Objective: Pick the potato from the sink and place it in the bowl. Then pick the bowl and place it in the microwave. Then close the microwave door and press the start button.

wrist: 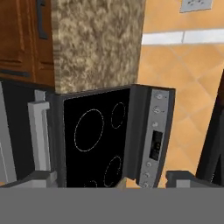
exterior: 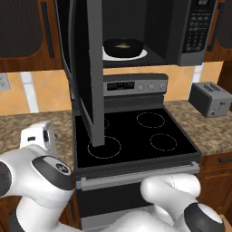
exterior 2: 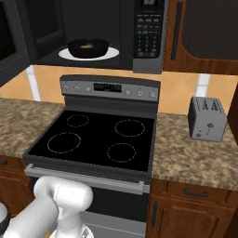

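Already set inside the large black microwave with grey trim (exterior: 136, 31): the round shallow black bowl (exterior: 123, 47), resting on the white round plate (exterior: 140, 55) on the microwave floor, with a small yellowish-tan lump, judged to be the potato (exterior: 121, 45), lying in it. Seen likewise from the right base camera, bowl (exterior 2: 88, 48) centred in the open cavity. By that showing, picking and placing done, both for potato and for bowl.

Left undone: shutting the wide dark glass microwave door with grey frame (exterior: 86, 72), which stood swung out to the left of the microwave, its edge hanging down over the black glass stovetop with ringed burners (exterior: 136, 133); then pressing start on the vertical keypad strip (exterior: 197, 27) at the microwave's right.

Hand (wrist: 111, 187) low and to the left of the microwave, looking sideways at the stovetop and the grey oven control panel (wrist: 155, 135); nothing held between the light grey finger tips (wrist: 183, 178), set well apart.

Around: a grey slot toaster (exterior 2: 207, 118) on the speckled stone tabletop (exterior 2: 195, 158) right of the stovetop, well clear of the door's swing. Nothing between door and microwave front; only the door's own wide swing to be managed.
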